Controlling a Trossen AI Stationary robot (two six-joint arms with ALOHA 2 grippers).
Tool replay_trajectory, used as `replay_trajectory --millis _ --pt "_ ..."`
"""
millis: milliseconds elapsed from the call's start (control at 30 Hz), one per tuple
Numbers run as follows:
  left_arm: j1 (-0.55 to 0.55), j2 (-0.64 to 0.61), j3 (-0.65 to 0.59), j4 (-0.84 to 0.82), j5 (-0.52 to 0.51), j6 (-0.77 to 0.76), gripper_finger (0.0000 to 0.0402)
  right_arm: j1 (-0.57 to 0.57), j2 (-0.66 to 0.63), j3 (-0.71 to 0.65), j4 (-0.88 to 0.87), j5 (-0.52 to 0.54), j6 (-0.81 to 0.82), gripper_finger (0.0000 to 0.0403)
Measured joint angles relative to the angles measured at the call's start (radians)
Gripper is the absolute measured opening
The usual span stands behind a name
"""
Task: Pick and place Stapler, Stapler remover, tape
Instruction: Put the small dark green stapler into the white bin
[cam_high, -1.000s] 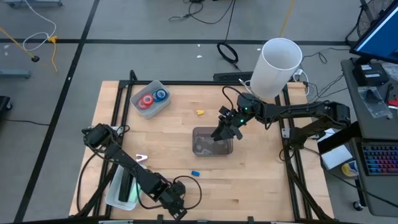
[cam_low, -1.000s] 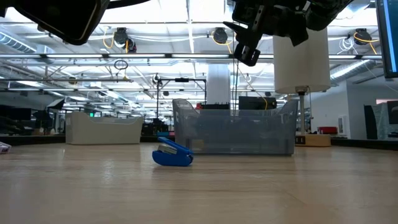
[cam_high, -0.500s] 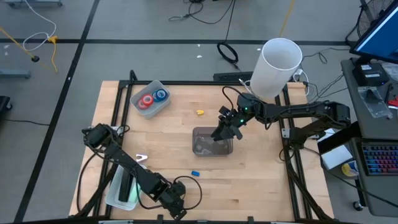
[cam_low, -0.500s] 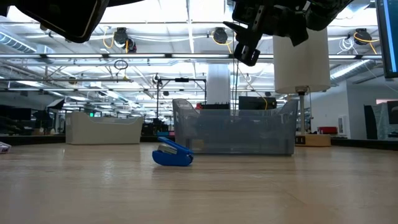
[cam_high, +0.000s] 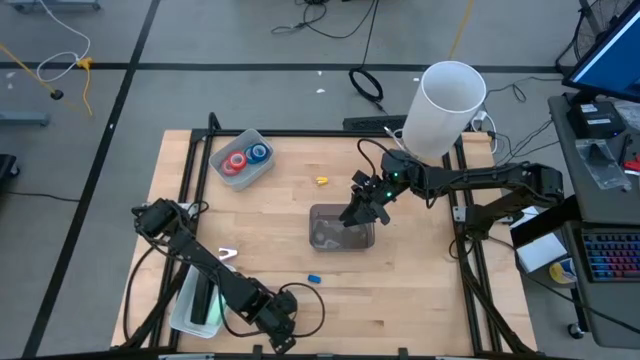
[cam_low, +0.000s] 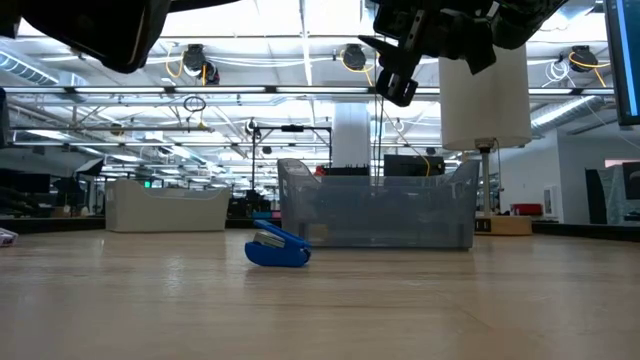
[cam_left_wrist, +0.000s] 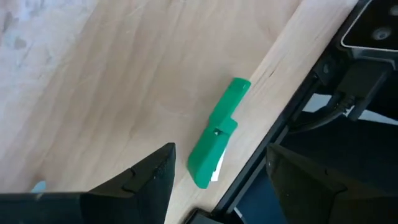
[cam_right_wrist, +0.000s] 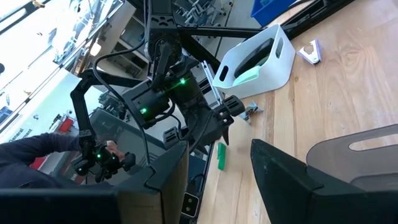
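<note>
Above bin (cam_high: 341, 228), right end effector (cam_high: 358, 212) open, empty.

blue stapler on table, tape (cam_high: 247, 158) in bin

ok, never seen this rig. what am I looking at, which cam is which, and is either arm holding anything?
Two dark robot arms work at a wooden table. There are four cameras: one overhead, one at table height, and one on each wrist.

In the overhead view, the left gripper is low at the near edge. The right gripper hangs over a clear grey bin. Both are open and hold nothing.

On the table:
- a clear tub holding red and blue tape rolls
- a white tray by the left arm
- a small blue tool in front of the bin
- a small yellow piece

The left wrist camera looks down at a green item at the table's edge. The right wrist camera looks across at the other arm.
</note>
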Motion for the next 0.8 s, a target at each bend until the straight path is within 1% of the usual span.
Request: replay_trajectory --millis 233,400,467,633,700,800 --pt "-0.002 0.017 0.001 0.018 0.023 0.036 0.025 0.0 0.0 0.0 -0.005 0.02 0.0 0.0167" --pt "-0.001 0.064 0.004 0.024 0.109 0.035 0.025 0.0 0.0 0.0 -0.008 0.026 -0.004 0.0167" --pt "-0.001 0.077 0.006 0.025 0.121 0.035 0.025 0.0 0.0 0.0 -0.008 0.026 -0.004 0.0167" --pt "-0.003 0.084 0.006 0.006 0.079 0.028 0.0248 0.0 0.0 0.0 -0.01 0.026 -0.004 0.0167" --pt "-0.004 0.085 0.005 -0.012 0.061 0.039 0.0237 0.0 0.0 0.0 -0.009 0.026 -0.004 0.0167" --pt "-0.003 0.086 0.004 -0.025 0.055 0.078 0.0208 0.0 0.0 0.0 -0.012 0.025 -0.003 0.0167"
